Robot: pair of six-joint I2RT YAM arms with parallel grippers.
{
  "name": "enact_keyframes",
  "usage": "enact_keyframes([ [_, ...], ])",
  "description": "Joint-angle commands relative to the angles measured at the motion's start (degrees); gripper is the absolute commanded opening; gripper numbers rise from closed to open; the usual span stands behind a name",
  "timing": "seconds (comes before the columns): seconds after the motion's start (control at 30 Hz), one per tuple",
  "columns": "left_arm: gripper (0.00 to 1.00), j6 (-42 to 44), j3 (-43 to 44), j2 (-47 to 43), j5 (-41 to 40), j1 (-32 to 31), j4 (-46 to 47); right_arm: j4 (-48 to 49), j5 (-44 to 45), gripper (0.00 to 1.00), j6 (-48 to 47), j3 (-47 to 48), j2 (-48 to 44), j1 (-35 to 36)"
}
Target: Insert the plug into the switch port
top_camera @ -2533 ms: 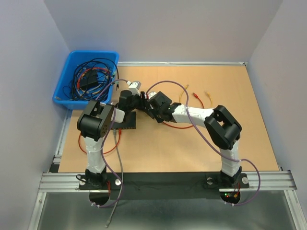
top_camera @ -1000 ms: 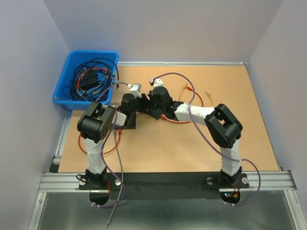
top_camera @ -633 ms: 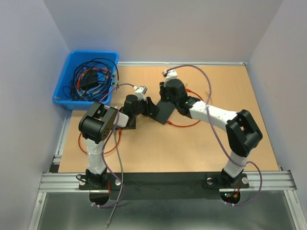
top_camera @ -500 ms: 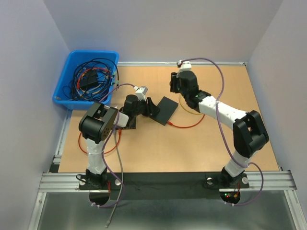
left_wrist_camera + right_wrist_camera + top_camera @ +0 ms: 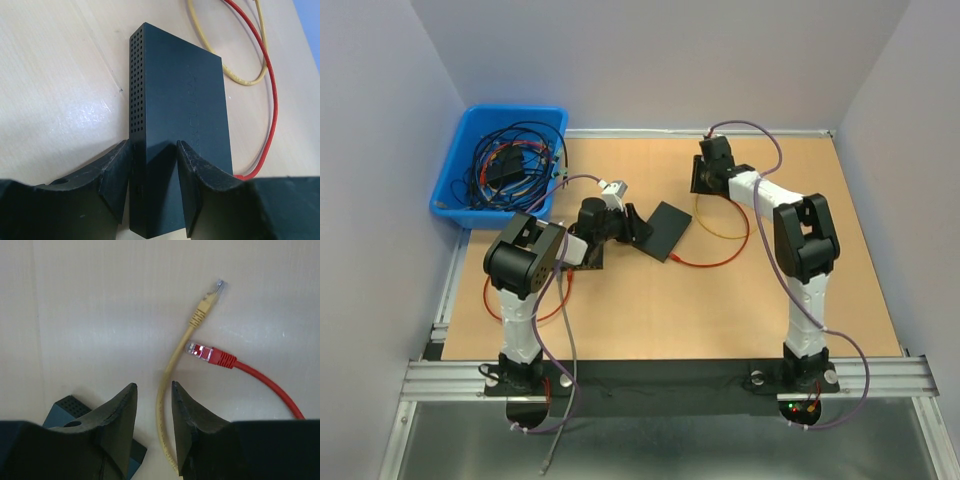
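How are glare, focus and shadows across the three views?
Top external: even soft light, sharp, faint shadows. Left wrist: bright glare patch on the table beside the network switch, whose vent holes are crisp; the left gripper near the lens is dark and soft. Right wrist: pale sheen around the yellow plug and red plug, both in focus.

This is a robotics lab bench. A bare wooden tabletop point(image 5: 650, 310) is boxed in by plain pale walls point(image 5: 660, 60). The left arm point(image 5: 523, 262) and right arm point(image 5: 802, 240) are bolted to a metal rail point(image 5: 660, 375) along its near edge. A blue bin point(image 5: 510, 109) of tangled cables point(image 5: 505, 165) sits at the far left corner.
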Motion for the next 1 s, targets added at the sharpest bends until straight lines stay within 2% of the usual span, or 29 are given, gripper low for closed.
enact_keyframes([
  [0.0, 0.51, 0.2, -1.3, 0.3, 2.0, 0.2, -1.4, -3.8, -0.6, 0.40, 1.4, 3.8, -0.8, 0.7],
  [0.13, 0.51, 0.2, -1.3, 0.4, 2.0, 0.2, -1.4, -5.7, -1.0, 0.39, 1.6, 4.8, 1.4, 0.7],
  [0.3, 0.51, 0.2, -1.4, 0.4, 2.2, 0.2, -1.2, -6.1, 0.6, 0.34, 2.0, 3.7, 2.7, 0.7],
  [0.83, 0.51, 0.2, -1.1, 0.6, 2.5, 0.3, -1.3, -6.8, 2.6, 0.32, 2.0, 5.2, 6.9, 1.5],
  [0.93, 0.50, 0.2, -1.0, 0.8, 2.7, 0.2, -1.2, -6.6, 3.9, 0.25, 1.5, 5.1, 7.6, 2.4],
  [0.97, 0.50, 0.3, -1.0, 0.8, 2.9, 0.2, -1.3, -6.6, 4.1, 0.20, 1.4, 5.0, 7.7, 2.7],
])
